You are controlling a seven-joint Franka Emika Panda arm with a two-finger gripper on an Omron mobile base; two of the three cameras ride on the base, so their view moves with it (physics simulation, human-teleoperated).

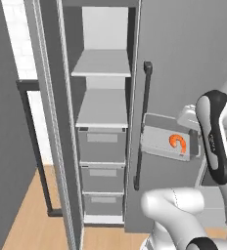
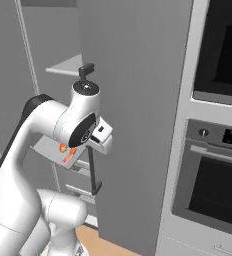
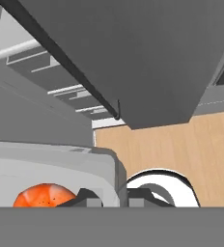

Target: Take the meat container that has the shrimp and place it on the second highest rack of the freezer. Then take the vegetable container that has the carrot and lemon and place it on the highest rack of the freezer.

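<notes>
Tool (image 3: 110,197) clamped on meat container (image 1: 165,141) rim, tub held beside freezer (image 1: 105,122) door; second highest rack (image 1: 102,110) lies left, slightly higher.

The freezer (image 1: 184,58) is plain grey with a black bar handle (image 1: 142,124) and pale grey shelf plates (image 1: 103,63). The clear meat container (image 1: 165,141) holds an orange shrimp (image 1: 178,143). The floor (image 3: 181,144) is light wood-patterned.

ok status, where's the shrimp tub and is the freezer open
Gripper shut on the clear shallow shrimp tub, held mid-air. Tall grey freezer open, lower pale shelf plate bare. Black bar handle of the grey door between tub and shelves.
</notes>
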